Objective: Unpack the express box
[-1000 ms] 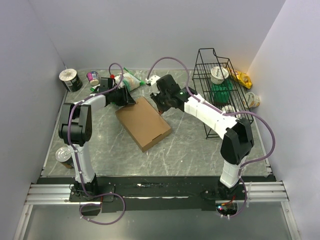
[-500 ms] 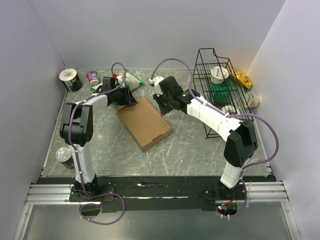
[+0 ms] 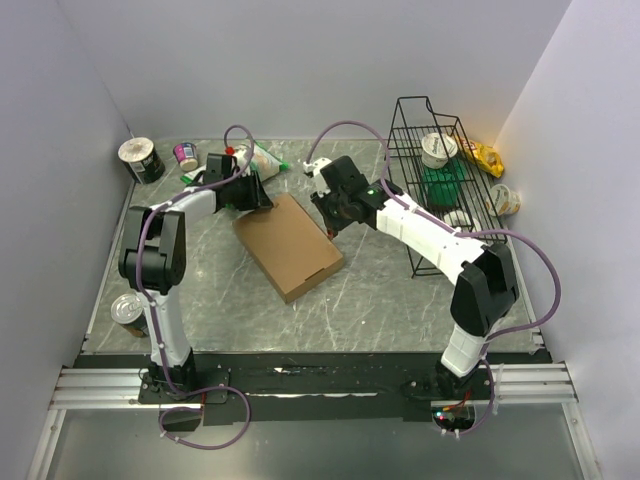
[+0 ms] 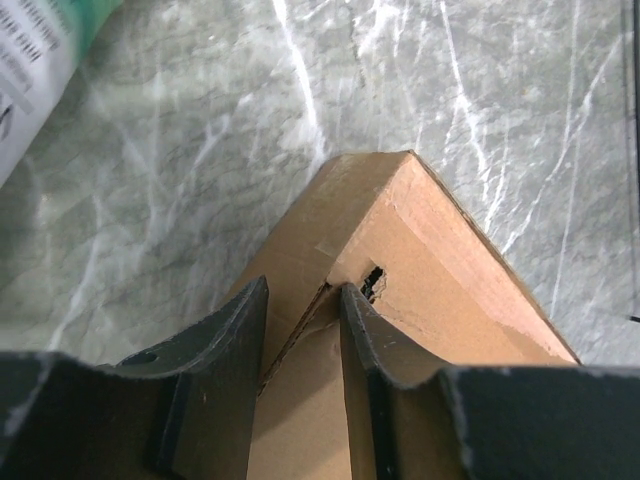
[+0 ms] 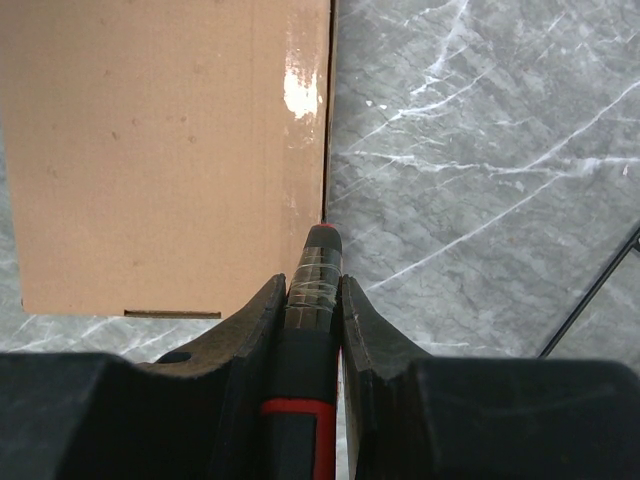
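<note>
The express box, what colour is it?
The express box is plain brown cardboard; the top external view shows it best.

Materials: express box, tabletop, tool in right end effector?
express box: brown cardboard, matte, folded and cut edges at the corner.
tabletop: grey marble look, white veins, slight sheen; maybe printed laminate.
tool in right end effector: black and red, likely plastic, glossy tape wrap.

express box (image 5: 165,150) cut by top edge | snack bag (image 4: 35,60) mostly out of frame, print unreadable
</note>
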`<state>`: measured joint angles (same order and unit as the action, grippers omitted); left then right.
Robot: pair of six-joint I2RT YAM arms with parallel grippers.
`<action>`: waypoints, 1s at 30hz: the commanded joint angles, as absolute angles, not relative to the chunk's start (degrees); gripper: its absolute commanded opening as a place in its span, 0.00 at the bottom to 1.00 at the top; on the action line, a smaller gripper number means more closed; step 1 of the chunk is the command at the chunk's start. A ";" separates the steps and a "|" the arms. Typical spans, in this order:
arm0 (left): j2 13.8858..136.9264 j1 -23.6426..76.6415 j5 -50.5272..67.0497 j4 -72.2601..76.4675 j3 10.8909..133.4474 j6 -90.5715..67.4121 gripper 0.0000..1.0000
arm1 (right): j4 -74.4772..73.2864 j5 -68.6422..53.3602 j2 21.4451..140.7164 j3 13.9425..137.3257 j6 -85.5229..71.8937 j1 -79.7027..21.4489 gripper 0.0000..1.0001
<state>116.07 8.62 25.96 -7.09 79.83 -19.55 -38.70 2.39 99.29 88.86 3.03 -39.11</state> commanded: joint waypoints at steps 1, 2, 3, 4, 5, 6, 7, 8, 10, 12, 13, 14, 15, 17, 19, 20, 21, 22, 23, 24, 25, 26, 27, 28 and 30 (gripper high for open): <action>114.70 6.77 14.50 -14.41 76.73 -16.44 0.30 | -43.77 2.73 99.93 91.40 5.70 -39.02 0.00; 114.18 6.25 14.76 -15.11 76.38 -16.26 0.30 | -43.07 2.12 100.37 91.75 6.32 -39.11 0.00; 113.13 5.98 15.11 -15.81 76.20 -16.17 0.32 | -42.63 1.67 100.55 92.45 7.11 -39.11 0.00; 112.68 5.72 16.68 -18.60 76.38 -15.82 0.42 | -42.02 1.15 100.81 92.90 8.77 -39.11 0.00; 112.15 5.10 18.18 -19.85 76.64 -15.04 0.49 | -40.88 0.36 101.42 93.34 9.75 -39.11 0.00; 110.76 4.66 20.63 -20.65 76.99 -14.51 0.55 | -40.26 0.35 101.86 94.30 10.54 -39.11 0.00; 109.70 4.22 23.35 -20.65 76.91 -13.98 0.62 | -39.64 0.35 102.04 94.83 12.20 -39.20 0.00; 108.47 3.35 28.51 -20.05 76.73 -12.93 0.65 | -38.25 -1.13 102.74 95.27 12.91 -39.20 0.00; 104.25 3.08 32.59 -17.94 75.94 -10.56 0.69 | -37.01 -2.02 103.36 96.67 14.93 -39.20 0.00; 101.27 3.16 38.21 -13.90 75.41 -7.30 0.73 | -36.04 -3.07 104.24 97.99 15.73 -39.20 0.00; 100.90 3.16 40.49 -12.58 75.41 -6.77 0.73 | -36.04 -3.34 104.67 98.43 16.43 -39.11 0.00; 101.25 3.51 42.61 -9.87 75.41 -6.25 0.73 | -35.95 -3.43 105.11 98.61 16.52 -39.11 0.00; 101.86 3.78 46.54 -8.71 75.93 -6.41 0.72 | -35.95 -3.51 105.38 98.87 16.44 -39.20 0.00; 104.48 5.00 50.17 -5.21 76.55 -8.33 0.67 | -35.95 -3.69 105.64 98.88 16.70 -39.11 0.00; 105.90 5.80 55.62 -0.81 75.59 -12.54 0.59 | -35.68 -3.69 105.56 98.18 16.61 -39.11 0.00; 107.13 6.67 56.59 3.56 74.98 -14.05 0.56 | -35.60 -3.52 105.47 97.83 16.52 -39.11 0.00; 107.57 6.94 58.60 5.78 73.58 -15.63 0.54 | -35.51 -3.43 105.38 97.21 16.26 -39.11 0.00; 108.01 7.12 59.93 7.89 72.78 -18.86 0.49 | -35.59 -3.08 105.12 97.03 16.17 -39.02 0.00; 108.63 7.38 60.81 9.91 71.90 -19.94 0.47 | -35.68 -2.99 105.03 96.68 15.91 -39.02 0.00; 108.81 7.47 61.78 12.02 70.59 -20.56 0.46 | -35.86 -2.90 104.86 96.68 15.21 -38.76 0.00; 108.98 7.73 62.22 12.74 70.05 -20.91 0.44 | -36.64 -2.99 104.85 96.77 14.86 -38.59 0.00; 109.07 7.91 62.75 13.18 69.09 -20.83 0.42 | -37.00 -3.16 104.68 96.77 14.33 -38.50 0.00; 109.33 8.00 63.28 13.44 68.73 -20.74 0.41 | -37.26 -3.43 104.59 96.59 13.46 -38.41 0.00; 109.68 8.17 64.24 13.27 68.56 -20.74 0.38 | -37.35 -3.69 104.33 96.42 13.10 -38.15 0.00; 111.26 8.17 65.21 12.31 68.73 -20.74 0.37 | -37.09 -4.22 103.98 95.28 12.66 -38.23 0.00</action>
<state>109.71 8.05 59.05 7.46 68.64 -18.96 -38.17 -3.20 105.56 95.98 14.41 -38.79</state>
